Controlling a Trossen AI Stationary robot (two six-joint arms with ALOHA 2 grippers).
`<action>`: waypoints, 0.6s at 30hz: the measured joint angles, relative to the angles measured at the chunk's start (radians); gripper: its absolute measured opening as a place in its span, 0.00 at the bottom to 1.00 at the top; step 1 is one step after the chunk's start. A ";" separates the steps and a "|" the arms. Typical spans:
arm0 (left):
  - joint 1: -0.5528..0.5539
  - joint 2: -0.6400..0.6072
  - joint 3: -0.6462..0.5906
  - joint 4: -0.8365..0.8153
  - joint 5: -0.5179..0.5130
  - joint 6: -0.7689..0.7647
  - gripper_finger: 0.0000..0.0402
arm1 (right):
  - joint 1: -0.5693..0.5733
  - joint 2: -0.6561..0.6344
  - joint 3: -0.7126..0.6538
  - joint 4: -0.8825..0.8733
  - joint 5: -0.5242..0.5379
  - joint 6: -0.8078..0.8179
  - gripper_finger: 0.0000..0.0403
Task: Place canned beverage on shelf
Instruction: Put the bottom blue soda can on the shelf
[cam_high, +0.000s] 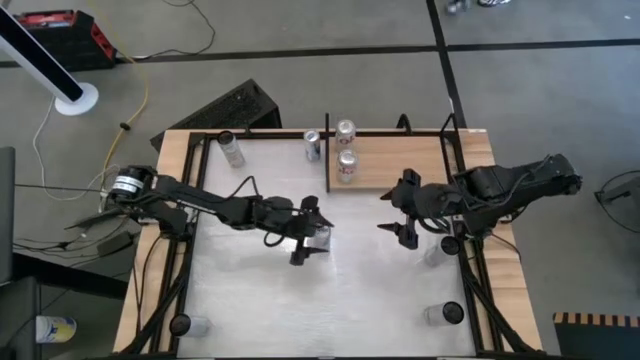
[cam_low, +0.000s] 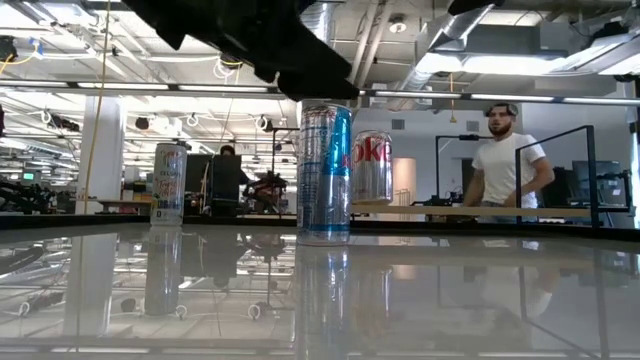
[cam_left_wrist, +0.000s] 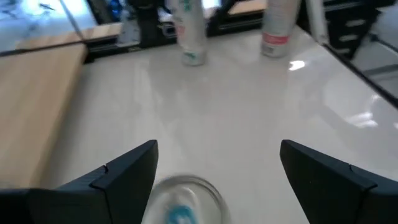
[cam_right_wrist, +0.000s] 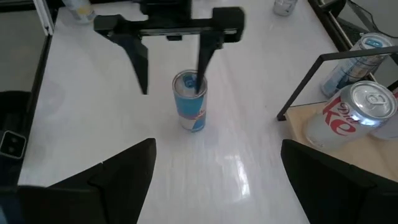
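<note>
A slim blue-and-silver can (cam_right_wrist: 189, 102) stands upright on the white tabletop, near its middle. My left gripper (cam_right_wrist: 173, 81) is open with a finger on each side of the can's top (cam_left_wrist: 183, 202), closer to one finger; I see no touch. My right gripper (cam_high: 385, 213) hangs open above the table to the can's right, holding nothing. The shelf (cam_high: 400, 165), a light wooden board with black rails, lies at the far right and carries two Diet Coke cans (cam_high: 347, 166) standing upright.
Another blue-silver can (cam_high: 313, 145) stands just left of the shelf's rail, and a further can (cam_high: 232, 150) stands at the far left. More cans stand at the near corners (cam_high: 195, 325) (cam_high: 440, 315). A person (cam_low: 505, 150) stands beyond the table.
</note>
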 joint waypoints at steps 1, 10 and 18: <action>0.000 0.004 0.006 -0.008 -0.020 0.000 0.80 | 0.003 0.000 0.000 -0.001 0.001 0.000 0.92; 0.001 0.010 0.014 -0.126 -0.118 -0.030 0.80 | -0.001 0.000 0.000 -0.014 0.007 0.003 0.92; 0.001 0.040 0.014 -0.123 -0.144 -0.067 0.80 | -0.007 0.000 0.000 -0.015 0.030 -0.002 0.92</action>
